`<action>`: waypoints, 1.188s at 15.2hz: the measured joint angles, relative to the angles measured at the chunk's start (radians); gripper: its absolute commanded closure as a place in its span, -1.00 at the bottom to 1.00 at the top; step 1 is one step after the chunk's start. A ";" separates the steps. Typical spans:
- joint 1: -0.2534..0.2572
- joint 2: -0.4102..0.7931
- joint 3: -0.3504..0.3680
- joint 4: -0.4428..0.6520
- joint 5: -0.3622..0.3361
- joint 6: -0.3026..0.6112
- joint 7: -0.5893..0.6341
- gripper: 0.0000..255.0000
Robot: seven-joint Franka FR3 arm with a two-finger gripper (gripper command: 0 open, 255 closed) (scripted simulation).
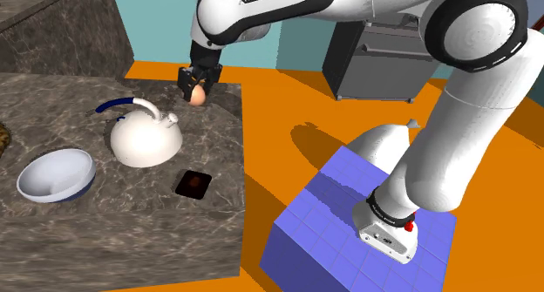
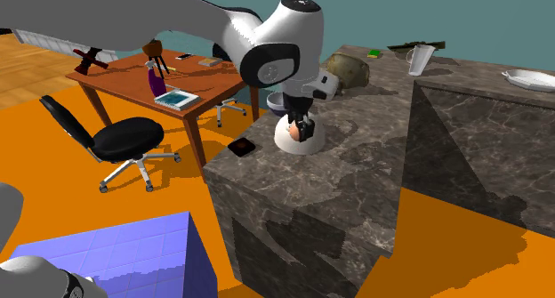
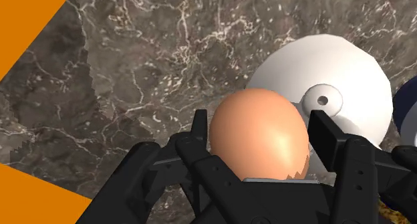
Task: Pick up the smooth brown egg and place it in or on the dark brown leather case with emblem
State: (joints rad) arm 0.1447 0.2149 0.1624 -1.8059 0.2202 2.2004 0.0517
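The white kettle (image 1: 146,135) sits below and near the gripper (image 1: 197,83), with the dark case (image 1: 193,184) lying on the counter (image 1: 78,103), well apart from it. A low sweep toward the case would likely clip the kettle's handle, and the smooth shell may slip. The fingers (image 3: 325,132) stand partly closed, clasping the brown egg (image 3: 260,136) on both sides over the counter.

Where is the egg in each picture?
Shoulder view: egg in the pincer, upper middle, over the counter's far corner.
Second exterior view: egg at the middle, just above the white kettle.
Wrist view: egg clasped in the pincer, kettle behind it.
Shared landmark: the white kettle.
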 measured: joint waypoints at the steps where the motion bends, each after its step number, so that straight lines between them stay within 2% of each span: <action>1: 0.009 -0.018 0.006 -0.027 0.000 0.012 0.013 1.00; 11: 0.115 -0.190 0.091 -0.256 -0.002 0.108 0.195 1.00; 18: 0.190 -0.261 0.167 -0.345 -0.015 0.153 0.350 1.00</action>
State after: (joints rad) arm 0.3343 -0.0465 0.3290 -2.1505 0.2048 2.3530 0.4022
